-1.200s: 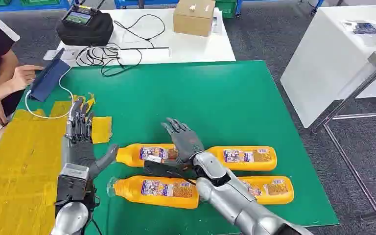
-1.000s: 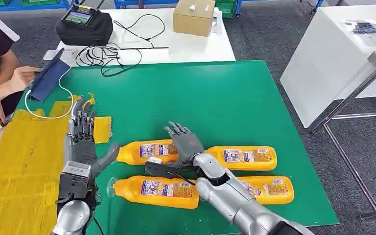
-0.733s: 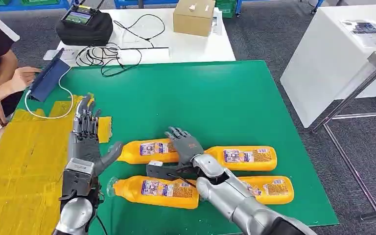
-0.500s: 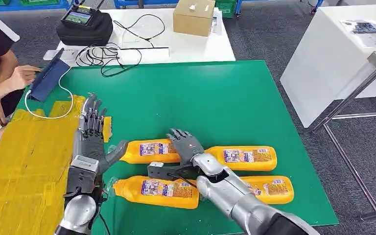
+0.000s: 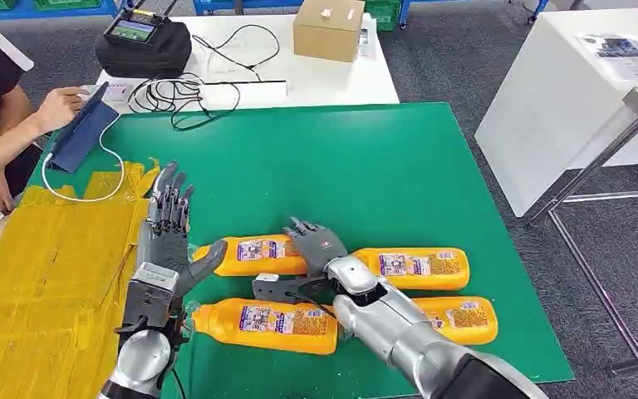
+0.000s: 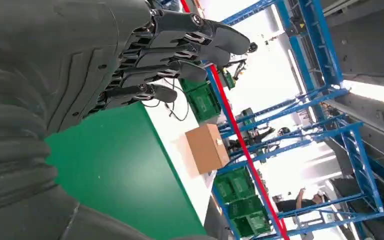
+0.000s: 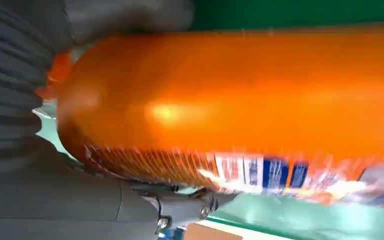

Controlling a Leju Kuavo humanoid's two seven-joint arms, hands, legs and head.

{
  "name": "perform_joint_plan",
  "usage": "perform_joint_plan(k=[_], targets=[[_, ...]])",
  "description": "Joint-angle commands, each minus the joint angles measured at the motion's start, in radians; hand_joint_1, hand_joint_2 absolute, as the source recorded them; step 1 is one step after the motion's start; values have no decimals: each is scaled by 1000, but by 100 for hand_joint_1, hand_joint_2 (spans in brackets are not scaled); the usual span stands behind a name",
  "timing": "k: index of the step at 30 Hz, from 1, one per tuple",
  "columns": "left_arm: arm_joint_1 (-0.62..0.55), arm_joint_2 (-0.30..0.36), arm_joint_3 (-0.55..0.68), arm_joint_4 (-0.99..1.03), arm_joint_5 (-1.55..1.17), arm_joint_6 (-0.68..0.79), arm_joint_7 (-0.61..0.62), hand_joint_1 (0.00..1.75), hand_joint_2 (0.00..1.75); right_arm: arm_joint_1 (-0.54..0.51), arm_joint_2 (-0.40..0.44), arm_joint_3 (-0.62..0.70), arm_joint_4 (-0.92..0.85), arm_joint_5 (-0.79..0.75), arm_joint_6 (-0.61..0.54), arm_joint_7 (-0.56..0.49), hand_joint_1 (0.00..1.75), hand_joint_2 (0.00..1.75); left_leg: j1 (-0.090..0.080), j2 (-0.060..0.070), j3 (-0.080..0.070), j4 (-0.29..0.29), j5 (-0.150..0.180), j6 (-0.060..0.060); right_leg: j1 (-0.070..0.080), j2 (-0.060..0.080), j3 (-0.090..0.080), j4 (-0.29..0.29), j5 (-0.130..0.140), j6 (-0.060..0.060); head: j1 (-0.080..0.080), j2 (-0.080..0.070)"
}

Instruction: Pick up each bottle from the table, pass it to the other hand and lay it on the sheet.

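Note:
Four orange bottles lie in two rows on the green table (image 5: 365,166). My right hand (image 5: 317,247) lies over the base end of the far-left bottle (image 5: 245,255). Its fingers curl over the far side and its thumb runs along the near side. In the right wrist view that bottle (image 7: 240,95) sits between the thumb and fingers. My left hand (image 5: 166,233) stands empty by the bottle's neck with its fingers (image 6: 180,45) spread and pointing away from me. The yellow sheet (image 5: 41,274) covers the table's left part. The other bottles are far-right (image 5: 419,268), near-left (image 5: 262,322) and near-right (image 5: 461,320).
A person sits at the far left with a hand on a blue tablet (image 5: 83,133). Behind the green table a white table carries a black case (image 5: 144,41), cables and a cardboard box (image 5: 330,29). Another white table (image 5: 565,91) stands to the right.
My right hand has lowered onto the far-left bottle and curled its fingers over it. My left hand has moved right, off the sheet toward the bottle's neck. The person's hand has stayed on the tablet.

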Motion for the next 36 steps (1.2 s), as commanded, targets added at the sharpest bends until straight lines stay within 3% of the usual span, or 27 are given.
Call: perform_joint_plan(k=[1,6,10,15,21,25,29,36], targets=[[-44,-2,-34,81,6,-4,-1,0,175,-34,-1,27,103,1,2,0,148,175,0,-1,2,-1,0,1,0,-3,3,-1,-1,-1,0,0],[-32,-2,-33,66,9,-4,-2,0,175,-22,-3,-1,84,-5,-58,-2,175,175,0,-1,4,-2,0,2,0,-5,5,-2,-1,-2,0,0],[-10,1,-20,35,13,-1,-2,0,175,6,-2,-54,31,-28,-135,-18,175,175,0,0,3,-1,0,1,0,-3,3,-1,-1,-1,0,0],[22,11,-5,-13,22,-18,8,0,175,100,4,-185,-144,-86,-340,-67,175,175,0,1,6,-3,-2,2,1,-3,7,-2,-2,-3,0,0],[25,21,-14,-4,22,-23,12,0,175,233,36,-380,-381,-332,-492,-256,175,175,0,0,5,-2,-2,1,1,-4,6,-1,-2,-3,0,0],[20,24,-30,15,28,-22,7,0,175,282,61,-468,-462,-496,-498,-371,175,175,0,-1,1,-1,-1,1,1,-4,3,-1,-1,-2,0,0],[10,27,-45,30,35,-24,5,0,175,311,80,-513,-520,-642,-431,-442,175,175,-1,-1,3,-2,-1,2,0,-5,4,-1,-2,-2,0,0],[10,25,-47,32,37,-22,6,0,175,316,85,-508,-521,-645,-425,-441,175,175,0,0,2,-1,-1,1,0,-4,3,-1,-1,-2,0,0]])
